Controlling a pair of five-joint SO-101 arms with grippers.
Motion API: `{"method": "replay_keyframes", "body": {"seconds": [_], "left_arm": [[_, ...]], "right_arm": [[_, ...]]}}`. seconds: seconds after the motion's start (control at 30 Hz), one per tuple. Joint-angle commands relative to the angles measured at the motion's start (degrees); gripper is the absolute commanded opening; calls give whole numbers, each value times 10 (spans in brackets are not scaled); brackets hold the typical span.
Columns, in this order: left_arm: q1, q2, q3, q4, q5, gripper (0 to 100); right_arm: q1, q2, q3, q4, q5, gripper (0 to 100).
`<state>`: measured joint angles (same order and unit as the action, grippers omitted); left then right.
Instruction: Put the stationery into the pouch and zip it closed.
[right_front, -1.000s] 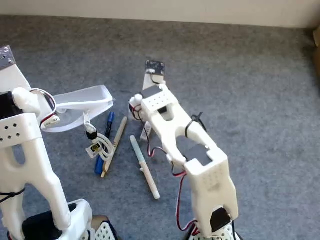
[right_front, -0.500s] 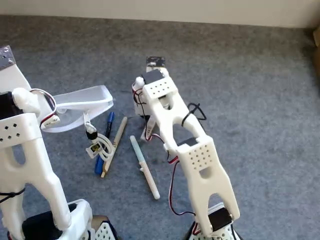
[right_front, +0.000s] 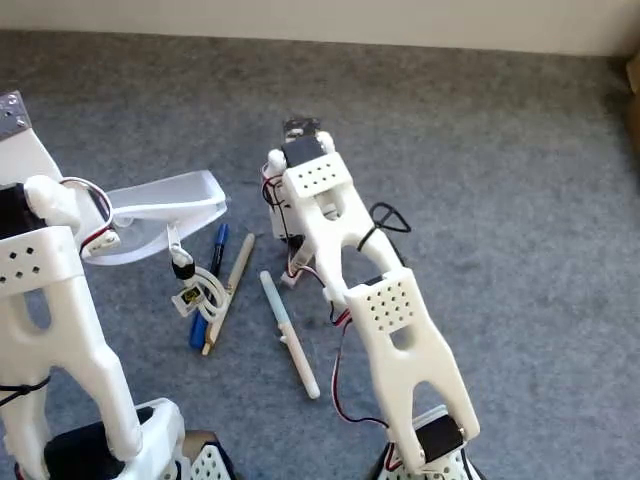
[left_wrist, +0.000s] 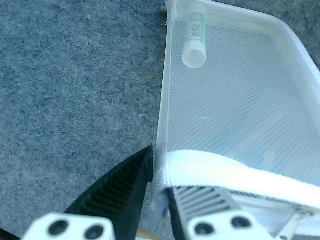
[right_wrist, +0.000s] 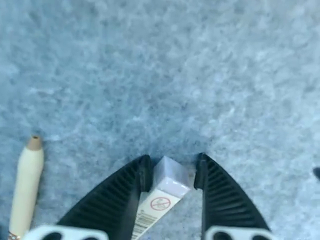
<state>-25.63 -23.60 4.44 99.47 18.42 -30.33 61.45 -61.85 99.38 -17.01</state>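
My left gripper (left_wrist: 158, 161) is shut on the rim of the translucent white mesh pouch (left_wrist: 235, 95), holding it off the carpet at the left (right_front: 165, 212). A white tube with a green label (left_wrist: 194, 39) lies inside at the pouch's far end. My right gripper (right_wrist: 172, 162) is down on the carpet with a small white labelled eraser (right_wrist: 165, 187) between its still part-open black fingers (right_wrist: 141, 176). In the high view the right arm (right_front: 318, 195) covers that spot. A blue pen (right_front: 209, 287), a cream pencil (right_front: 232, 283) and a pale green-and-white pen (right_front: 290, 335) lie between the arms.
Grey carpet (right_front: 500, 180) covers the whole work area, with open room to the right and behind. A zip pull with a small white-and-black tag (right_front: 190, 285) hangs from the pouch over the pens. The cream pencil's tip (right_wrist: 31, 160) lies beside my right gripper.
The right gripper has turned and partly closed. The left arm, the pouch and the loose pens have not moved.
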Motion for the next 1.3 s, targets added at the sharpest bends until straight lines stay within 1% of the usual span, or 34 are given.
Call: {"method": "replay_keyframes", "body": {"seconds": [0.0,0.2,0.33,0.4,0.43,0.6,0.87,1.07,1.27], "left_arm": [[-9,-15,1,2,7,46],[-9,-15,1,2,7,46],[-9,-15,1,2,7,46],[-9,-15,1,2,7,46],[-9,-15,1,2,7,46],[-9,-15,1,2,7,46],[-9,-14,1,2,7,46],[-9,-14,1,2,7,46],[-9,-13,1,2,7,46]], "right_arm": [[-7,-11,-21,17,5,138],[-25,-7,-19,17,4,132],[-25,-7,-19,17,8,60],[-24,-10,-19,17,10,40],[-23,-10,-19,17,19,40],[-22,-10,-19,17,118,37],[-7,-11,-19,17,191,37],[-3,-39,-15,18,199,36],[-3,-109,66,17,199,36]]}}
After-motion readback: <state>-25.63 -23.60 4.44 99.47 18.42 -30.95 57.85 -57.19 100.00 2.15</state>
